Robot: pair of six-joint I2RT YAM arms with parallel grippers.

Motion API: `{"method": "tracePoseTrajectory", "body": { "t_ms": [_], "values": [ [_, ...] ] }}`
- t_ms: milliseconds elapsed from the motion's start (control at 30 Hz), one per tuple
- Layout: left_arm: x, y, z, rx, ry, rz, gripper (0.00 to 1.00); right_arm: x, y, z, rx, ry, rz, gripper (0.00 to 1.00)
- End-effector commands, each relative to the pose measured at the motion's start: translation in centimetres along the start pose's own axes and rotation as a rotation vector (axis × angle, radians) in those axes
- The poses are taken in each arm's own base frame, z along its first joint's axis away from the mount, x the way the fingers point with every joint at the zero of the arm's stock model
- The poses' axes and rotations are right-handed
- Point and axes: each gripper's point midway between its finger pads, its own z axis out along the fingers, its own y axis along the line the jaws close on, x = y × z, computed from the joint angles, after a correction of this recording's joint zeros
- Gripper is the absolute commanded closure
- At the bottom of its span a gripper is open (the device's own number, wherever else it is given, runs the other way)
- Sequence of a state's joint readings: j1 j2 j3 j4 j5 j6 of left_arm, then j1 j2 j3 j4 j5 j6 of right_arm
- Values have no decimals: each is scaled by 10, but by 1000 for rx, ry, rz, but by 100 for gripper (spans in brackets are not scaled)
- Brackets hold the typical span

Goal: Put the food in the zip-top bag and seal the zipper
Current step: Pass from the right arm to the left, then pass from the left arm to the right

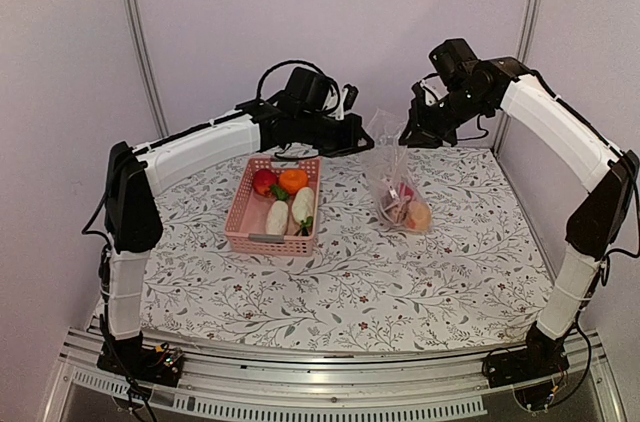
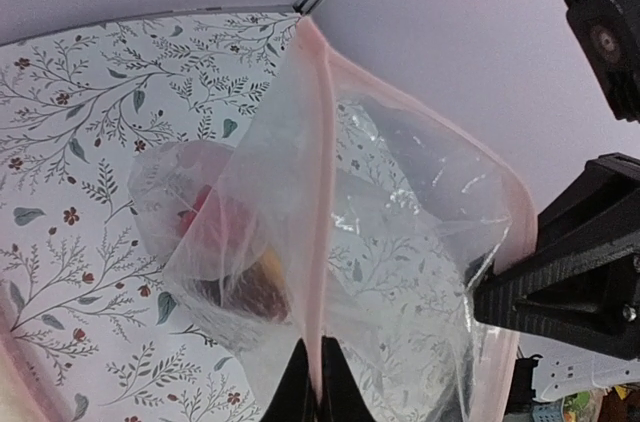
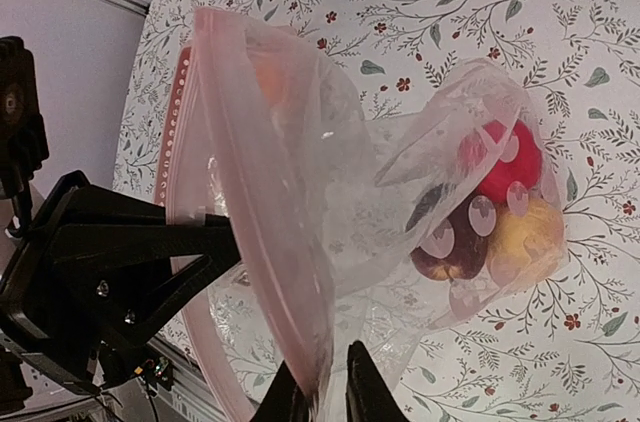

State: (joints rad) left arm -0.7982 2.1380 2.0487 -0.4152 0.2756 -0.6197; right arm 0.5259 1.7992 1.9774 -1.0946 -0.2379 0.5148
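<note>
The zip-top bag (image 1: 393,182) is held up over the far right-centre of the counter (image 1: 450,272), its bottom down on the surface with red, dark purple and yellow food (image 3: 500,212) inside. White radishes (image 1: 278,217) and a red and an orange piece lie in the pink basket (image 1: 240,232) just to its left. The left end effector (image 2: 317,387) is pinched together on the pink zipper strip (image 2: 320,172) at the bag's mouth; the right end effector (image 3: 322,392) has the bag's edge between fingers a sliver apart, and whether they grip it I cannot tell.
</note>
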Motion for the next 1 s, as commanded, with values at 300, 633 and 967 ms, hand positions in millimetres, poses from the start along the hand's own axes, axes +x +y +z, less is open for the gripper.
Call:
{"method": "tracePoseTrajectory", "body": {
  "t_ms": [300, 633, 967],
  "values": [
    [-29, -20, -16, 24, -81, 13, 97, -8, 26, 1, -96, -16, 46, 73],
    [-28, -19, -17, 3, -81, 30, 98, -12, 39, 8, -102, -25, 27, 72],
    [-32, -26, -36, -22, -97, 87, 59, -41, -31, -3, 312, -148, -47, 100]
  ]
}}
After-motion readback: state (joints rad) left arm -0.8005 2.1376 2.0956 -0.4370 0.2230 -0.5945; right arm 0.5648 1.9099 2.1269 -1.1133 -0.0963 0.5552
